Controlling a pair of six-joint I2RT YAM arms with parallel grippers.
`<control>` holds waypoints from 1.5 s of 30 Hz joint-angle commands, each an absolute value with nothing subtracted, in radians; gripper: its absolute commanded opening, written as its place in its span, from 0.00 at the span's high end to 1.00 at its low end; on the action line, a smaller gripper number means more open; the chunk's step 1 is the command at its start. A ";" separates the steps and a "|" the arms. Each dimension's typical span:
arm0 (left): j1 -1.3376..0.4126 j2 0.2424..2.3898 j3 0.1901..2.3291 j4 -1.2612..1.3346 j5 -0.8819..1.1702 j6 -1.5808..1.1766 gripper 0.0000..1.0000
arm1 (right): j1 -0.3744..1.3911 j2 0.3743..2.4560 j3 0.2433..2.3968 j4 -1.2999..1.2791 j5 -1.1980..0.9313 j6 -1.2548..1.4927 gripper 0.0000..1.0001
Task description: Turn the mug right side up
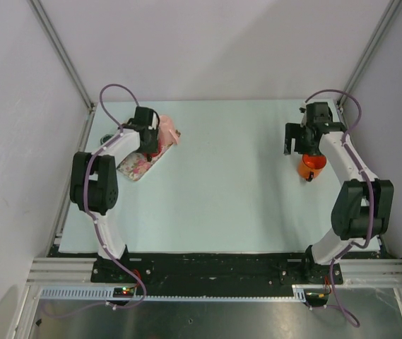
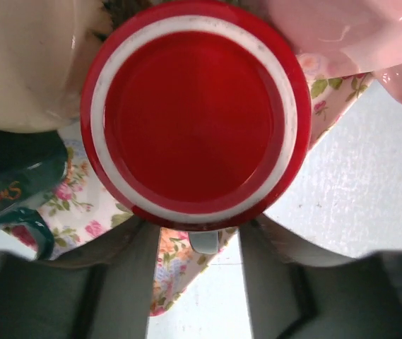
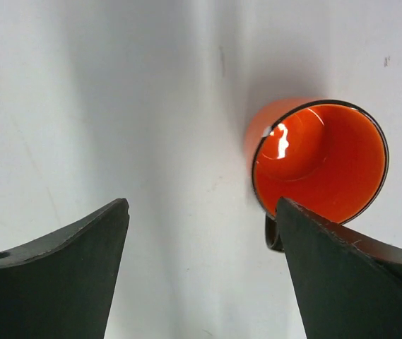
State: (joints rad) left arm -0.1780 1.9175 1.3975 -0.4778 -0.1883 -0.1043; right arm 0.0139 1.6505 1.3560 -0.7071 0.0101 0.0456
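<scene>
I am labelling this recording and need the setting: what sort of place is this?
Probably a lab test cell, not a kitchen: a left arm and a right arm bolted to a rail, white walls on a metal frame, and a table with a red mug and an orange mug.

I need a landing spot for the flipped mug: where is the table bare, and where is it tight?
The wide middle of the table, between the floral tray on the left and the orange mug on the right, is bare. The tray is crowded: red mug, pink mug, cream mug and green mug packed close under the left gripper.
</scene>
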 commanded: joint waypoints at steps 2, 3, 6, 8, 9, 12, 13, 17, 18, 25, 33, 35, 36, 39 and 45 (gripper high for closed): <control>-0.172 1.948 1.478 -0.458 -0.180 -0.107 0.62 | 0.072 1.553 1.394 -0.735 0.050 0.018 0.10; -0.172 1.952 1.480 -0.464 -0.173 -0.107 0.65 | 0.076 1.543 1.394 -0.737 0.047 0.014 0.10; -0.173 1.962 1.480 -0.489 -0.156 -0.109 0.77 | 0.084 1.503 1.393 -0.742 0.042 0.008 0.10; -0.173 1.965 1.479 -0.498 -0.153 -0.109 0.91 | 0.088 1.479 1.394 -0.742 0.037 0.005 0.10; -0.173 1.964 1.476 -0.500 -0.155 -0.110 0.95 | 0.091 1.467 1.394 -0.742 0.034 0.005 0.10; -0.171 1.938 1.459 -0.500 -0.152 -0.108 0.99 | 0.104 1.429 1.393 -0.744 0.033 0.004 0.10; -0.171 1.919 1.452 -0.501 -0.151 -0.108 0.99 | 0.109 1.412 1.393 -0.745 0.033 0.004 0.10; -0.166 1.807 1.395 -0.498 -0.112 -0.115 1.00 | 0.147 1.357 1.393 -0.748 0.017 0.027 0.09; -0.163 1.777 1.380 -0.497 -0.087 -0.124 1.00 | 0.166 1.346 1.390 -0.741 -0.002 0.048 0.09; -0.152 1.566 1.289 -0.500 0.066 -0.164 1.00 | 0.378 1.283 1.276 -0.477 -0.160 0.250 0.03; -0.159 1.383 1.261 -0.499 0.272 -0.196 1.00 | 0.601 1.401 1.195 0.008 -0.309 0.516 0.01; -0.165 1.349 1.278 -0.504 0.354 -0.230 1.00 | 0.625 1.438 1.184 0.150 -0.349 0.598 0.01; -0.169 1.336 1.291 -0.507 0.389 -0.247 1.00 | 0.634 1.455 1.182 0.207 -0.356 0.632 0.01; -0.187 1.316 1.352 -0.523 0.500 -0.303 1.00 | 0.645 1.500 1.181 0.351 -0.357 0.746 0.01; -0.225 1.301 1.419 -0.534 0.628 -0.393 1.00 | 0.651 1.575 1.188 0.569 -0.376 0.922 0.01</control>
State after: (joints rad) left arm -0.2043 1.3617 1.3312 -0.5949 0.4614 -0.2996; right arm 0.6460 1.5448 1.1748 0.3092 -0.3477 0.7547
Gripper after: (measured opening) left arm 0.170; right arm 0.993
